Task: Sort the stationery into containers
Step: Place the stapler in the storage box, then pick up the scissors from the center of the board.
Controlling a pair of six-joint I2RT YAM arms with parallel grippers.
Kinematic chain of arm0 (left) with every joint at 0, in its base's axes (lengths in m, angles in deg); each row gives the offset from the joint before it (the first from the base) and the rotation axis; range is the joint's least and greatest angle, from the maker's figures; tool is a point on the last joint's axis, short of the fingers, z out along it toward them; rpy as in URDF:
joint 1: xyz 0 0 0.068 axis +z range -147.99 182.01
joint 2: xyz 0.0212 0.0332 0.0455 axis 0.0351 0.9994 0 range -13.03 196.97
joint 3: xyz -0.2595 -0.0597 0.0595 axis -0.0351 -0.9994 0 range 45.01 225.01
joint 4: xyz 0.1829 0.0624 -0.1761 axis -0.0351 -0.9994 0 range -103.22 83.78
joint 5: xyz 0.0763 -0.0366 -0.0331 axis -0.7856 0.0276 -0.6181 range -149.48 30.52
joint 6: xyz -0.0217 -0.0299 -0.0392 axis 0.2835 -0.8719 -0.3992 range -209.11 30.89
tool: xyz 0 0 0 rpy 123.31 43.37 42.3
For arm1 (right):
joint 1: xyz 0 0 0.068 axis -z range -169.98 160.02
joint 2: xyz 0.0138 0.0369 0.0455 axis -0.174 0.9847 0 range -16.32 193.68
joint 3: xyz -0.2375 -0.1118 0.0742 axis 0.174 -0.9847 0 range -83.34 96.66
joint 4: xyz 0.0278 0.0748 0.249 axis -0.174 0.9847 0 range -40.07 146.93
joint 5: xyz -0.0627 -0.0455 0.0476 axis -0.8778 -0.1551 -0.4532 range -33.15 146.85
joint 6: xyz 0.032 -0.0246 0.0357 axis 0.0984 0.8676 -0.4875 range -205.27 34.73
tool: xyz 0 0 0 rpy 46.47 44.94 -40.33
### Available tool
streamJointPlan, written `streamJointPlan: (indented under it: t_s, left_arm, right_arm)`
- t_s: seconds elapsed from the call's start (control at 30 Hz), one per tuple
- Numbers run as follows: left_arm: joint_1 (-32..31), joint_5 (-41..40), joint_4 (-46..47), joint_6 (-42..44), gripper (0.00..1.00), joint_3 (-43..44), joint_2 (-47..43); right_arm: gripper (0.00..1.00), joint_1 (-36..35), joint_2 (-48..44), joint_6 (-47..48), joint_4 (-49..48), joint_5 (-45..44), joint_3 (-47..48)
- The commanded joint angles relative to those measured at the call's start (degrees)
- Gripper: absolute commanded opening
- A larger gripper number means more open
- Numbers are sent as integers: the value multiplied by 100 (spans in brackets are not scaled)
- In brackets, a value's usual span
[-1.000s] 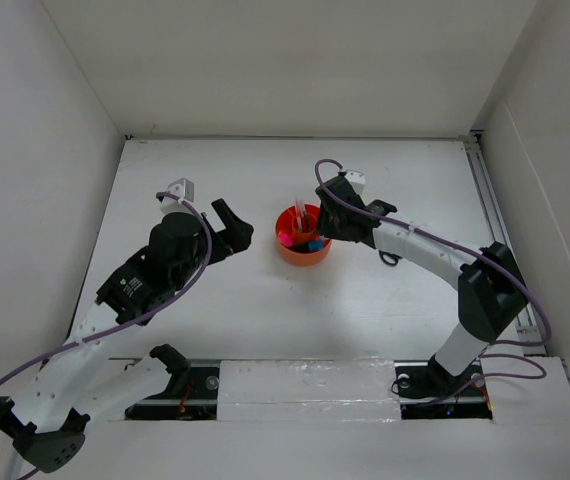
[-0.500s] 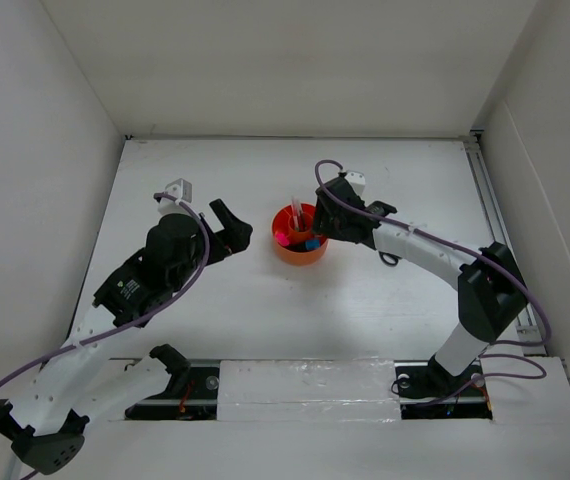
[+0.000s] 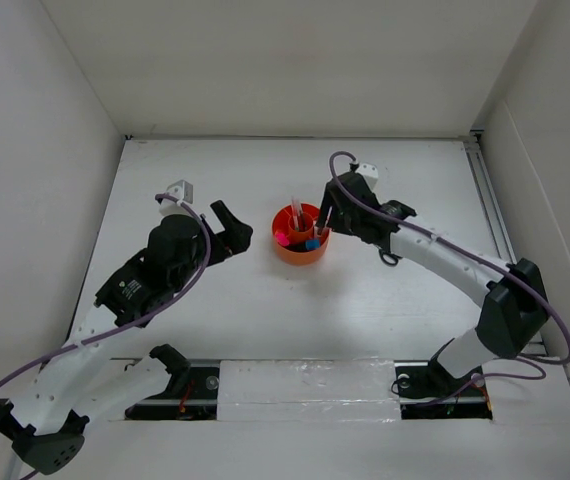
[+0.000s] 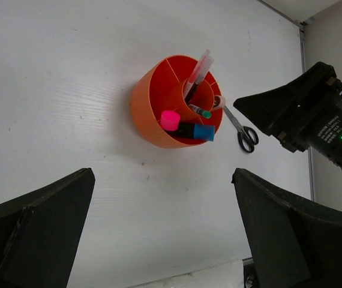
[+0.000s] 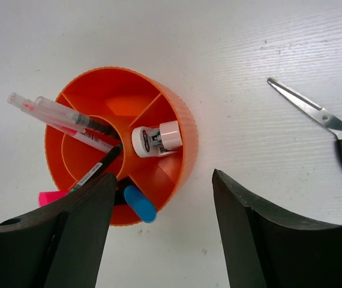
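The round orange organiser (image 3: pixel 301 246) stands mid-table. Its central cup holds two clear pens (image 5: pixel 69 117) and a thin black pen (image 5: pixel 99 168). A pink-white clip piece (image 5: pixel 162 137) lies in a wedge compartment. Blue-capped (image 5: pixel 140 204) and pink-capped (image 5: pixel 51 196) markers stick out of a near wedge. Black-handled scissors (image 5: pixel 333 129) lie flat on the table right of the organiser. My right gripper (image 5: pixel 162 175) hovers open above the organiser's right rim, holding nothing. My left gripper (image 4: pixel 162 174) is wide open and empty, left of the organiser (image 4: pixel 159 114), apart from it.
White walls close in the table on the left, back and right. A metal rail (image 3: pixel 495 215) runs along the right edge. The right arm's forearm (image 3: pixel 435 255) crosses above the scissors (image 4: pixel 243 129).
My right gripper's jaws have spread wider and the arm has drawn back slightly to the right of the organiser. The left arm has stayed put.
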Motion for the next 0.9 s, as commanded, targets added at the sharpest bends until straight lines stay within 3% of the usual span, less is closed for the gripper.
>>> streamJointPlan:
  t_s: [0.0,0.23,0.57,0.87]
  left_arm:
    - [18,-19,178,34,100,-10,-69]
    - [18,-134,73,139,100,183,430]
    - [18,-134,65,368,100,806,958]
    - [18,50,-305,368,100,1335,1372]
  right_arm:
    - [71,113,-345,1,209,-241,36]
    - [71,1071,-582,-122,1105,14,96]
    - [70,2522,-1171,-131,1395,945,-1168]
    - [66,3234,-645,44,1414,1227,-1442]
